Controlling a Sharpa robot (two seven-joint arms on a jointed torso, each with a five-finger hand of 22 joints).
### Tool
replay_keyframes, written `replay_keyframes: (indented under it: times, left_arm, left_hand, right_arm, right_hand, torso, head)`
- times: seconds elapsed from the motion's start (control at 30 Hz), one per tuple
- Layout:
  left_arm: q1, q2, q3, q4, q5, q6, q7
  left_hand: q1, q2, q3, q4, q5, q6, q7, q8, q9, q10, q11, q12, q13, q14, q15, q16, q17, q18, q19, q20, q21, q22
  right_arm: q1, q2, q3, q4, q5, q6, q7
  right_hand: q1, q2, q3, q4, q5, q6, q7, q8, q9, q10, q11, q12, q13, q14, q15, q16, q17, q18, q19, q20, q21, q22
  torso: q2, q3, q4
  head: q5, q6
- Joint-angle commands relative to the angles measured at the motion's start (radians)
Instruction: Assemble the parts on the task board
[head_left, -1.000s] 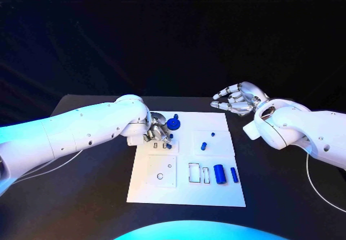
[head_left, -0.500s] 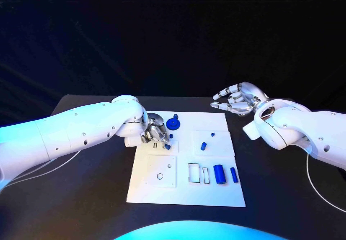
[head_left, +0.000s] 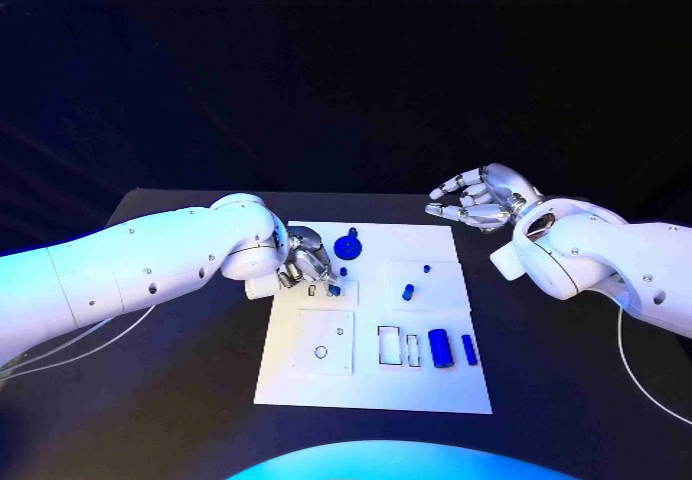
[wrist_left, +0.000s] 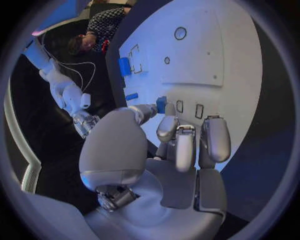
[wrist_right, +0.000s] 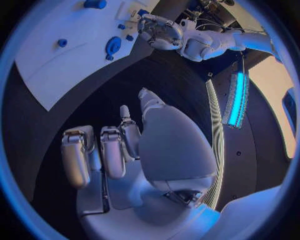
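Two arms: both white, reaching over a black tabletop (head_left: 173, 380) from opposite sides, with darkness behind the tabletop's far edge.
Surface: a white task board (head_left: 378, 385) lies flat in the middle of the tabletop, its long side running away from the robot.
Left hand: the left hand (head_left: 309, 262) is low over the board's far left corner, palm down. Its fingers (wrist_left: 212, 137) are bent toward the board, and the tip of one finger touches a small blue part (wrist_left: 161, 104); whether it is pinched I cannot tell.
Right hand: the right hand (head_left: 473, 200) hovers beyond the board's far right corner, clear of the board. Its fingers (wrist_right: 112, 150) are curled inward and carry nothing.
Parts counted: seven blue parts show from the head camera.
Round part: one knob-like piece (head_left: 346, 243) stands near the board's far edge, just beside the left hand.
Small parts: one at the left fingertips (head_left: 335, 290), one dot (head_left: 342, 270) just beyond it, one dot (head_left: 427, 268) and one short peg (head_left: 407, 292) in the board's right middle.
Cylinders: two, a thick one (head_left: 438, 348) and a thin one (head_left: 469, 348), lie side by side near the board's right edge.
Recesses: outlined slots (head_left: 388, 345) sit left of the cylinders.
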Motion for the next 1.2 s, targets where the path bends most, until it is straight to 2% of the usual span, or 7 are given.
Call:
replay_keyframes:
  times: [0.03, 0.2, 0.47, 0.83, 1.2]
  left_arm:
    - [-0.004, -0.003, 0.001, 0.015, -0.083, -0.071, 0.021]
    - [-0.015, -0.006, 0.0, 0.03, -0.178, -0.102, 0.018]
    - [-0.026, -0.004, -0.002, 0.037, -0.246, -0.129, 0.013]
    - [-0.029, -0.001, -0.004, 0.041, -0.267, -0.111, 0.008]
    - [-0.032, 0.0, -0.005, 0.041, -0.284, -0.065, 0.002]
  left_hand:
    - [-0.01, -0.001, 0.194, -0.189, 0.003, 0.016, -0.006, 0.004, 0.003, 0.008, 0.001, 0.0, 0.002, 0.082, -0.007, 0.001, 0.186, -0.019, 0.007, -0.003, 0.003, 0.0]
    - [-0.014, -0.003, 0.202, -0.194, 0.003, 0.019, -0.007, 0.003, 0.005, 0.009, 0.0, -0.001, 0.001, 0.082, -0.008, 0.001, 0.187, -0.019, 0.006, -0.003, 0.003, -0.001]
    - [-0.019, -0.007, 0.215, -0.202, 0.004, 0.024, -0.008, 0.003, 0.007, 0.012, -0.001, -0.002, 0.001, 0.082, -0.009, 0.001, 0.185, -0.019, 0.007, -0.004, 0.004, 0.0]
    - [-0.023, -0.01, 0.221, -0.205, 0.006, 0.027, -0.008, 0.003, 0.009, 0.015, -0.001, -0.002, 0.003, 0.082, -0.009, 0.001, 0.186, -0.019, 0.007, -0.005, 0.004, 0.0]
    - [-0.03, -0.014, 0.231, -0.21, 0.012, 0.031, -0.009, 0.003, 0.012, 0.014, -0.002, -0.007, -0.004, 0.082, -0.01, 0.001, 0.186, -0.019, 0.007, -0.005, 0.004, 0.0]
  right_arm:
    - [0.0, -0.002, 0.0, 0.002, -0.011, 0.013, 0.008]
    - [-0.001, -0.003, 0.0, 0.002, -0.011, 0.013, 0.009]
    - [-0.001, -0.004, 0.0, 0.002, -0.015, 0.013, 0.011]
    - [-0.002, -0.004, -0.001, 0.002, -0.017, 0.014, 0.011]
    - [-0.003, -0.004, -0.001, 0.002, -0.018, 0.017, 0.01]
  right_hand:
    - [-0.002, 0.007, 0.006, 0.002, 0.006, 0.005, 0.001, 0.006, 0.001, -0.006, -0.003, -0.005, 0.056, 0.088, -0.004, -0.007, 0.197, -0.014, 0.106, -0.007, 0.004, 0.263]
    - [-0.002, 0.007, 0.006, 0.002, 0.006, 0.005, 0.001, 0.006, 0.001, -0.006, -0.003, -0.005, 0.056, 0.088, -0.004, -0.007, 0.197, -0.014, 0.106, -0.007, 0.004, 0.263]
    - [-0.002, 0.007, 0.006, 0.002, 0.006, 0.005, 0.001, 0.006, 0.001, -0.006, -0.003, -0.005, 0.056, 0.088, -0.004, -0.007, 0.197, -0.014, 0.106, -0.007, 0.004, 0.263]
    - [-0.002, 0.007, 0.006, 0.002, 0.006, 0.005, 0.001, 0.006, 0.001, -0.006, -0.003, -0.005, 0.056, 0.088, -0.004, -0.007, 0.197, -0.014, 0.106, -0.007, 0.004, 0.263]
    - [-0.002, 0.007, 0.006, 0.002, 0.006, 0.005, 0.001, 0.006, 0.001, -0.006, -0.003, -0.005, 0.056, 0.088, -0.004, -0.007, 0.197, -0.014, 0.106, -0.007, 0.004, 0.263]
  torso:
    - [-0.001, -0.0013, 0.0011]
    - [0.0, -0.0015, 0.0]
    - [0.001, -0.0017, -0.001]
    - [0.002, -0.0006, -0.0013]
    - [0.001, -0.0004, -0.001]
  head:
    - [0.002, -0.002]
    - [0.003, -0.002]
    - [0.004, -0.002]
    - [0.005, -0.005]
    - [0.005, -0.009]
